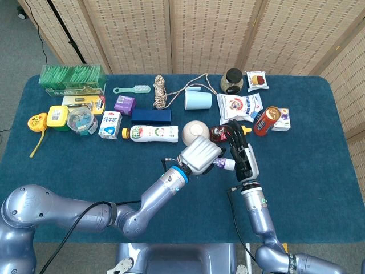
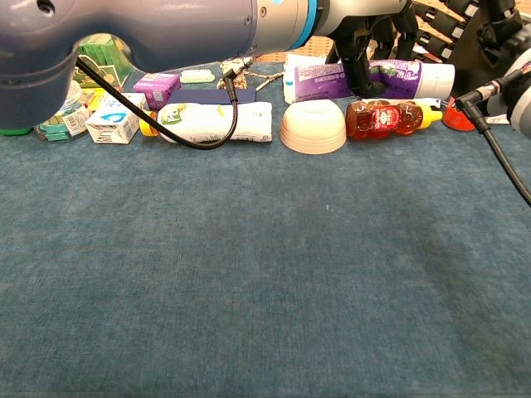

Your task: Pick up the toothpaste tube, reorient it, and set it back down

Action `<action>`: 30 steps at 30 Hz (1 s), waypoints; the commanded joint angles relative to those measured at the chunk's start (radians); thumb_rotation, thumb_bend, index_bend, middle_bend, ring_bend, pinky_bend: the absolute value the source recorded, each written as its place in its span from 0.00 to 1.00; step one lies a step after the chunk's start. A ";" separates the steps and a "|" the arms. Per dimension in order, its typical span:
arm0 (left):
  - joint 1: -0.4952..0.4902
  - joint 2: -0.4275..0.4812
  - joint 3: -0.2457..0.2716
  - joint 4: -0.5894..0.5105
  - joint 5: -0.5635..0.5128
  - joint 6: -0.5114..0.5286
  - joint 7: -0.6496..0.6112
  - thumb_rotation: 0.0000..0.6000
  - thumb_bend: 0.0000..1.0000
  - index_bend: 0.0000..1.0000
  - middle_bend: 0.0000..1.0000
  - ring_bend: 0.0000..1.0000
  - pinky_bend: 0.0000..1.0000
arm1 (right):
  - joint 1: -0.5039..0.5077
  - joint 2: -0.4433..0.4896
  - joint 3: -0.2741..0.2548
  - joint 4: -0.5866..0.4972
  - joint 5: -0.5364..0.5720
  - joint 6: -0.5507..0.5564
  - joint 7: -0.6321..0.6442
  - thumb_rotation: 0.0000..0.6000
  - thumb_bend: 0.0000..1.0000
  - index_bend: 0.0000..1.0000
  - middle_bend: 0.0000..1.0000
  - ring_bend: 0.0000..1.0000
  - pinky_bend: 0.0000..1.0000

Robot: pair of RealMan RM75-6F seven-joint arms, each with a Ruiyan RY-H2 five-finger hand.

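Note:
The toothpaste tube (image 2: 373, 80) is purple and white with a white cap (image 1: 227, 164). It hangs level above the blue tablecloth, cap pointing to the right in the chest view. My left hand (image 1: 199, 155) grips its middle from above, fingers (image 2: 362, 50) wrapped round the body. My right hand (image 1: 242, 155) stands just beside the cap end with its fingers spread and nothing in it. Whether it touches the cap, I cannot tell. In the chest view the right hand (image 2: 485, 29) is cut off at the top right corner.
Just behind the hands lie a white upturned bowl (image 1: 195, 132), a honey bear bottle (image 2: 386, 118) and a lying white bottle (image 1: 151, 133). Further back are a blue cup (image 1: 198, 99), a snack bag (image 1: 239, 107), a red can (image 1: 268, 120) and several boxes at left.

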 commanded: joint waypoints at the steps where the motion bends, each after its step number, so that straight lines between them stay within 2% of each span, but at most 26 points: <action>1: 0.004 0.004 0.004 -0.004 0.003 0.002 0.003 1.00 0.60 0.66 0.57 0.60 0.59 | -0.001 0.003 -0.002 0.003 -0.002 0.000 -0.004 0.47 0.00 0.00 0.00 0.00 0.00; 19: 0.069 0.068 0.040 -0.067 0.057 0.018 -0.009 1.00 0.60 0.66 0.57 0.59 0.59 | -0.013 0.052 -0.007 0.012 -0.012 -0.019 -0.006 0.47 0.00 0.00 0.00 0.00 0.00; 30: 0.140 0.129 0.107 -0.126 0.128 0.016 -0.030 1.00 0.59 0.66 0.57 0.58 0.59 | -0.033 0.158 -0.022 0.020 -0.038 -0.049 -0.011 0.47 0.00 0.00 0.00 0.00 0.00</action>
